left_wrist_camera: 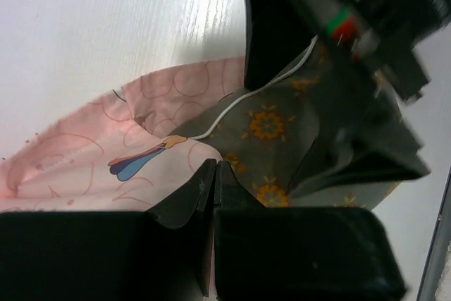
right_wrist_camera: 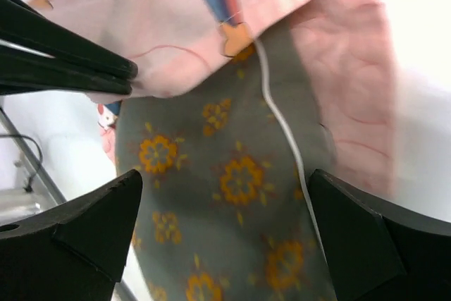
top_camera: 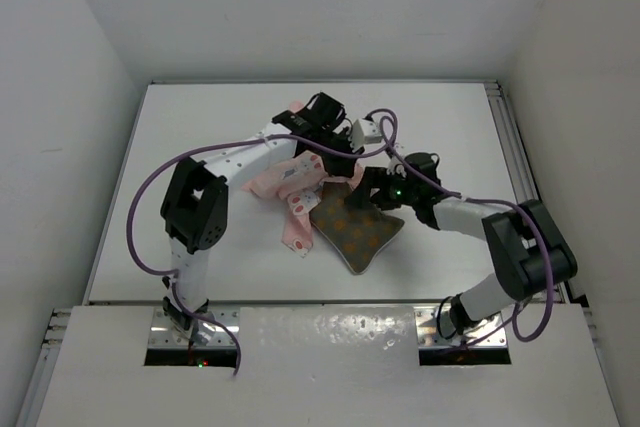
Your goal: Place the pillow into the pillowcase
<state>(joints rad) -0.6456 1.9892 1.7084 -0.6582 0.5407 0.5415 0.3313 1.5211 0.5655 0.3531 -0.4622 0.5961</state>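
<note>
The olive-brown pillow with orange dots lies mid-table, its far corner tucked under the pink pillowcase. My left gripper is shut on the pillowcase's edge, lifting it over the pillow. In the right wrist view its shut fingers pinch the pink fabric. My right gripper stands open just above the pillow, one finger on each side, holding nothing. A pale piped edge runs along the pillow beside the pink cloth.
The white table is walled on the left, back and right. A metal rail runs along its right edge. Both arms crowd over the fabric at the centre, with purple cables looping off them.
</note>
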